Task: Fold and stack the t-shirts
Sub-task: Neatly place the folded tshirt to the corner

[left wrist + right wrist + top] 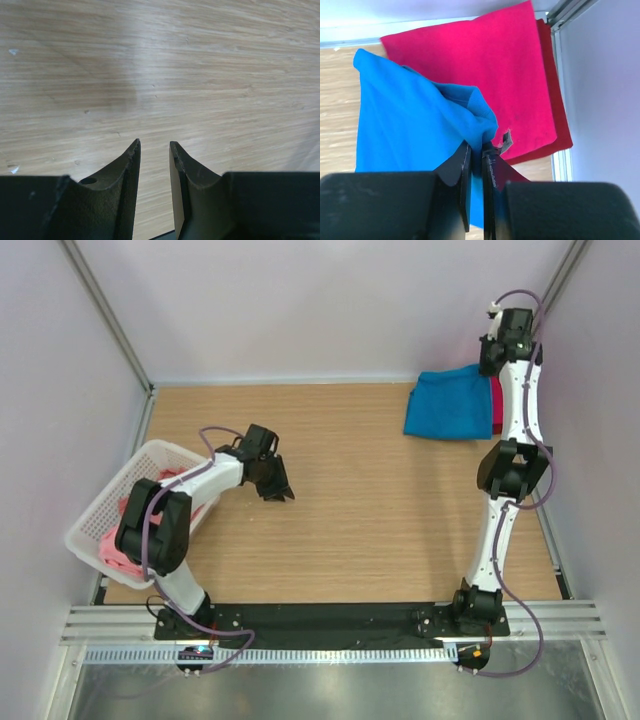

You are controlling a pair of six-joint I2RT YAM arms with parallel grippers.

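Starting at the near edge of the table [380, 510], we find both arm bases bolted side by side on a black plate.

1. Near left: a white lattice basket [97, 508] sits at the left edge of the table. It holds the salmon pink t-shirts [118, 558], bunched and unfolded. The left arm passes over the basket and partly hides them.
2. Left of centre: the left gripper [154, 145] hangs over bare wood just beyond the basket. Its jaws stand apart with a narrow gap. We see only the table surface between them; nothing is held.
3. Right side: the right arm stretches along the right edge of the table toward the far right corner.
4. Far right corner: the right gripper [476, 147] has its jaws drawn almost together, clamped on a gathered fold of the bright blue t-shirt [450, 405]. The cloth rises in a bunch where the fingers pinch it; the rest spreads out to the left of the gripper.
5. Under the blue t-shirt lies the crimson red t-shirt [510, 65], folded flat. Its right-hand part shows past the blue cloth, close to the right wall and the corner post.
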